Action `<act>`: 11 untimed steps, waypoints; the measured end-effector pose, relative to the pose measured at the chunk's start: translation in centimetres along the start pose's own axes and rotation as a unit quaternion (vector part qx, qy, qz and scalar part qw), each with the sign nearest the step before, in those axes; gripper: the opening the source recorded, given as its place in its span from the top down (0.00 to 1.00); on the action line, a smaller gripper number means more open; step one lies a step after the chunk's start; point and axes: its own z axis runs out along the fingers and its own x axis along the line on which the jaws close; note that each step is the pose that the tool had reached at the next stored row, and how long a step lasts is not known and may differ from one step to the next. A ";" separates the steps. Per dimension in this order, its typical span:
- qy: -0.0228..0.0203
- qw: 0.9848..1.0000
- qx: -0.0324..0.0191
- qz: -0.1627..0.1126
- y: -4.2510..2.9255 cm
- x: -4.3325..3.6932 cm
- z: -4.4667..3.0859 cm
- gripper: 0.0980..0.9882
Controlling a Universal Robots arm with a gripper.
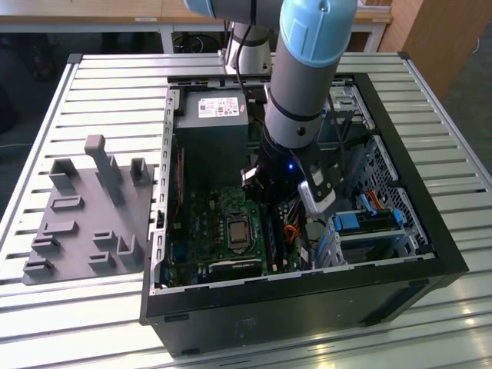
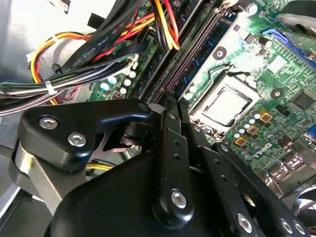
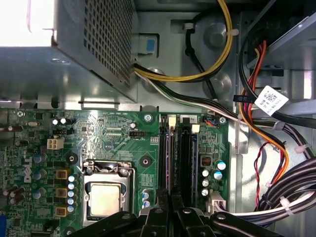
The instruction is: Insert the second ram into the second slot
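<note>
our gripper (image 3: 169, 200) hangs inside the computer case (image 1: 430, 231), right over the motherboard's (image 3: 113, 143) ram slots (image 3: 174, 158), jaws pinched narrow, holding nothing we can see.

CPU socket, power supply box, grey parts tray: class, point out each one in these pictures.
CPU socket (image 3: 104, 198), first wrist view, on the metal plate at its centre.
power supply box (image 1: 209, 123), exterior view, on its grey top face.
grey parts tray (image 1: 81, 231), exterior view, on its flat base.
</note>
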 end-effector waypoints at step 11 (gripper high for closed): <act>0.003 1.000 0.000 0.000 -0.02 -0.11 0.41 0.96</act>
